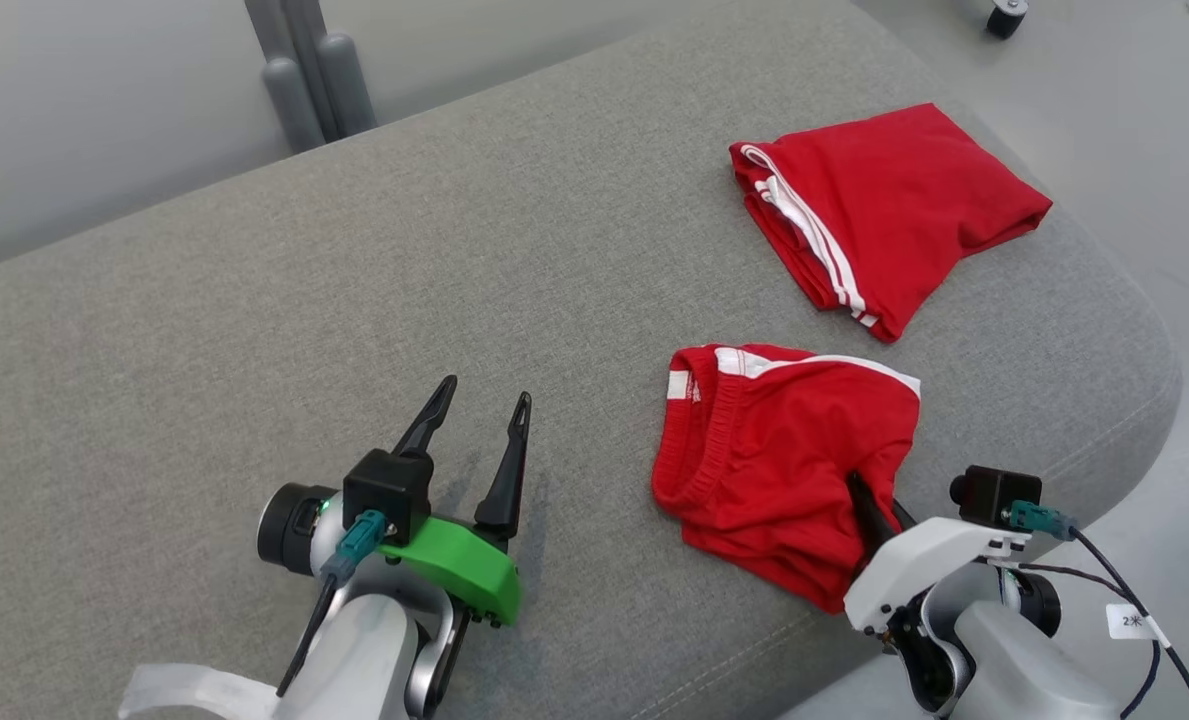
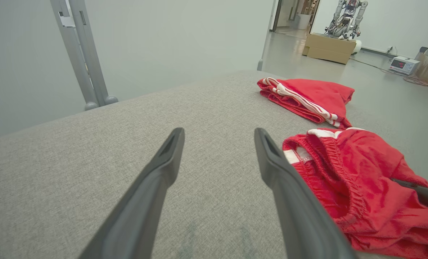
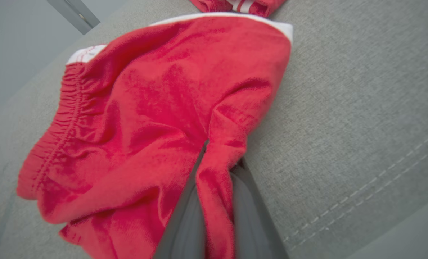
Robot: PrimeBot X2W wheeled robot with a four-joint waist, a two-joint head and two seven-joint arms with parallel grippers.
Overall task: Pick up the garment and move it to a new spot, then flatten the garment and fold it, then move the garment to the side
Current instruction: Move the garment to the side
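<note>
One broad grey fabric-covered worktop (image 1: 254, 330) with a rounded corner and a stitched seam carries two red garments on its right side. Farther from the robot, towards the corner, a folded red garment with white side stripes (image 1: 884, 210) lies flat in a rough square. Just nearer, apart from it by a strip of bare grey cloth, sit the crumpled red shorts (image 1: 774, 450) with a gathered elastic waistband and white trim, close to the worktop's right edge, waistband turned to the left.

At the near edge of the shorts, the right hand (image 1: 869, 495) has its two long dark fingers pressed together on a raised fold of the red cloth; from the right wrist, the pinched fold runs down between the fingers (image 3: 185, 216).

Well to the left of the shorts, the left hand (image 1: 485, 390) hangs over bare grey fabric, its fingers spread wide and holding nothing, with a green plastic bracket (image 1: 454, 565) at its wrist. Grey metal posts (image 1: 304, 70) stand behind the worktop's far edge.
</note>
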